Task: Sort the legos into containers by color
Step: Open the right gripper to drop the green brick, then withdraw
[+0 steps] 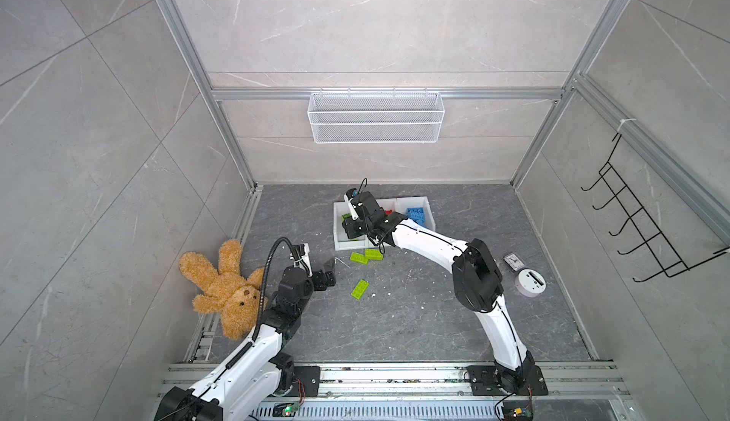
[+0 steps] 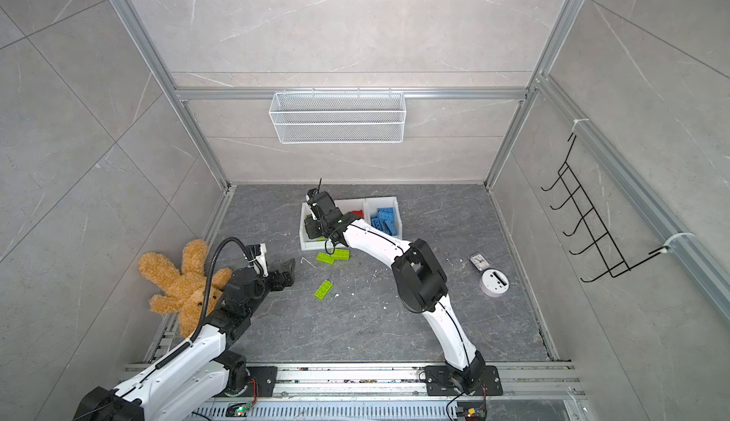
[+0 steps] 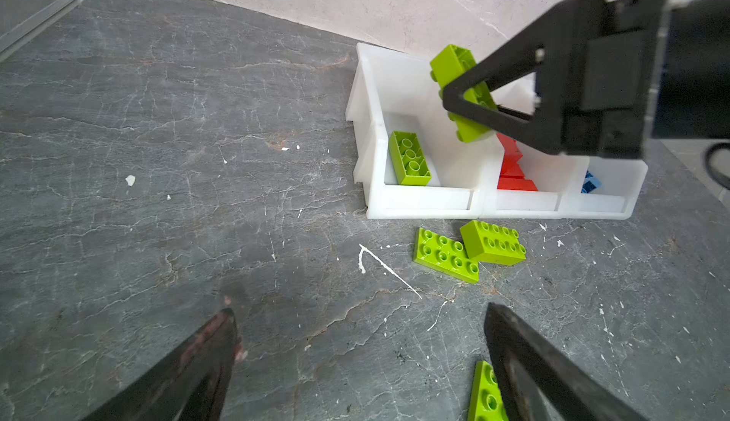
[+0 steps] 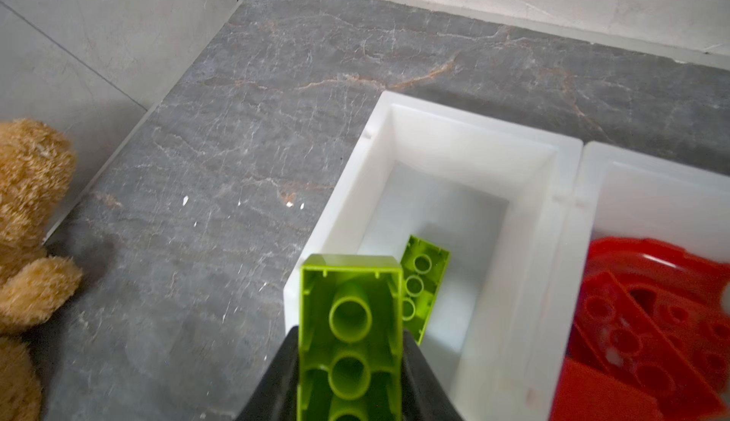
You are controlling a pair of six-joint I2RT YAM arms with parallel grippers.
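Nearest to the right wrist camera is the held green brick (image 4: 349, 336), with its hollow underside turned to the lens. The black fingers of the right gripper (image 4: 350, 340) press it from both sides, so this gripper is clamped on the brick with the jaws narrow. The brick hangs over the near wall of the end compartment of the white container (image 4: 466, 122). Inside this compartment lies a second green brick (image 4: 424, 280), its hollow side showing.

The left wrist view gives the side look that the right wrist view lacks: the held brick is tilted and is above the compartment, not resting in it. It also shows all three compartments, with the red bricks (image 3: 513, 170) in the middle one and the blue bricks (image 3: 590, 186) in the far one. Two loose green bricks (image 3: 444, 255) touch each other on the floor just in front of the container. A third loose brick (image 3: 488, 395) is partly hidden behind a finger of the left gripper (image 3: 359, 312), whose jaws are spread wide and hold nothing.

In both top views the right arm covers the grip. These views show the teddy bear (image 1: 225, 292) beside the left arm, and only they show the small clock (image 1: 513, 261) and the round white device (image 1: 530, 282) on the right side.
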